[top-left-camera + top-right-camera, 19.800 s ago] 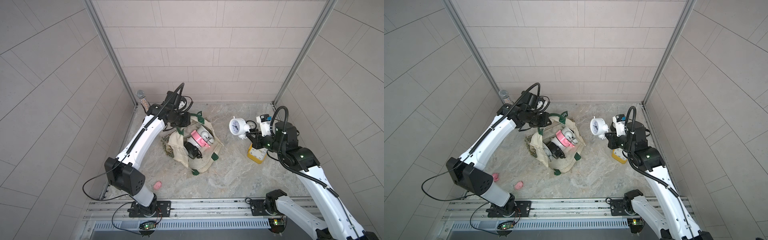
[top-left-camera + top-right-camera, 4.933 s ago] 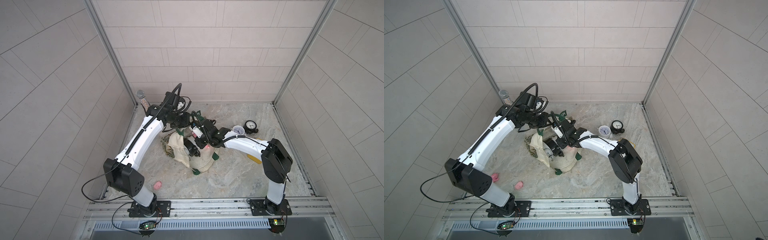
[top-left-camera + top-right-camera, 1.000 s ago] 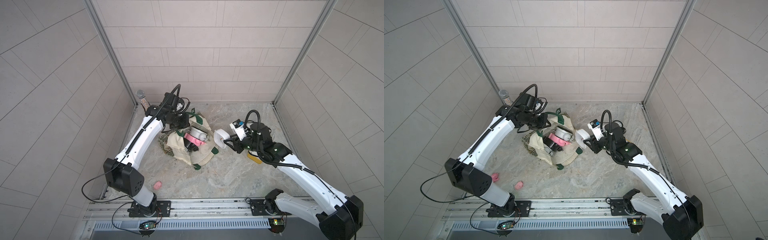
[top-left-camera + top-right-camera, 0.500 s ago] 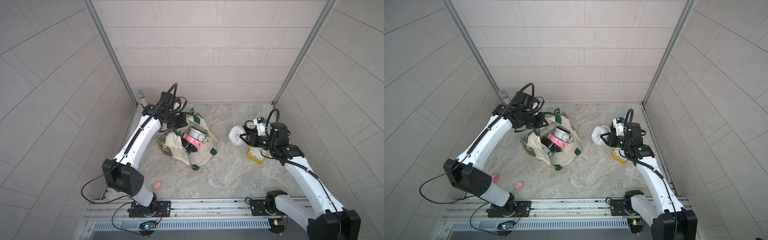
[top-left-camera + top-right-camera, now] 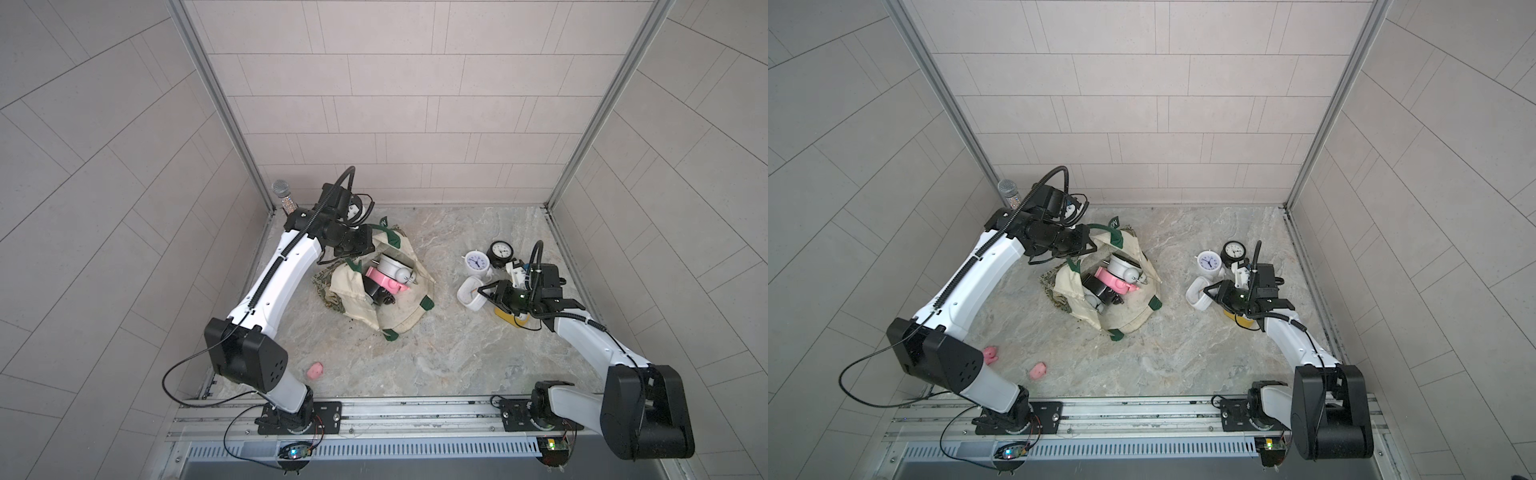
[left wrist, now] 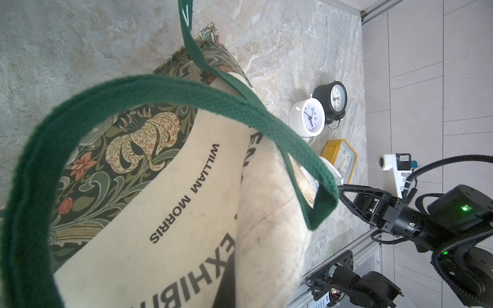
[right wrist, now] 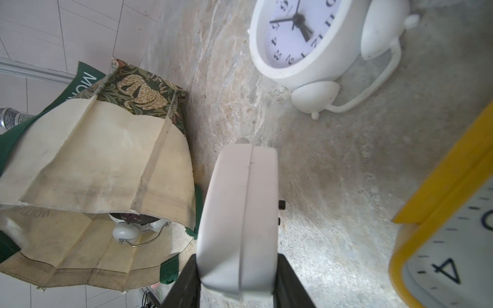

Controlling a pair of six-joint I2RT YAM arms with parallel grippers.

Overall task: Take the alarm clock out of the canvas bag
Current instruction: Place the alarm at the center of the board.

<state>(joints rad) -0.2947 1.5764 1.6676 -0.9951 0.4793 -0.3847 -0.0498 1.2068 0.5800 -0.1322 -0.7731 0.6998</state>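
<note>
Holding white alarm clock: right pincer; left pincer (fully closed) pinches canvas bag.

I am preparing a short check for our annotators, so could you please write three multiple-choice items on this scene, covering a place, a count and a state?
1. Where is the white clock that the right gripper holds?
A inside the bag; B outside the canvas bag, by the yellow clock; C on top of the bag.
2. How many other clocks are on the table outside the bag?
A one; B three; C five.
3. The left gripper is:
A wide open; B shut on the bag's canvas rim; C shut on nothing.

B: both top views show it clear of the bag.
B: yellow, round white clock, black clock.
B: the canvas runs into its jaws.
</note>
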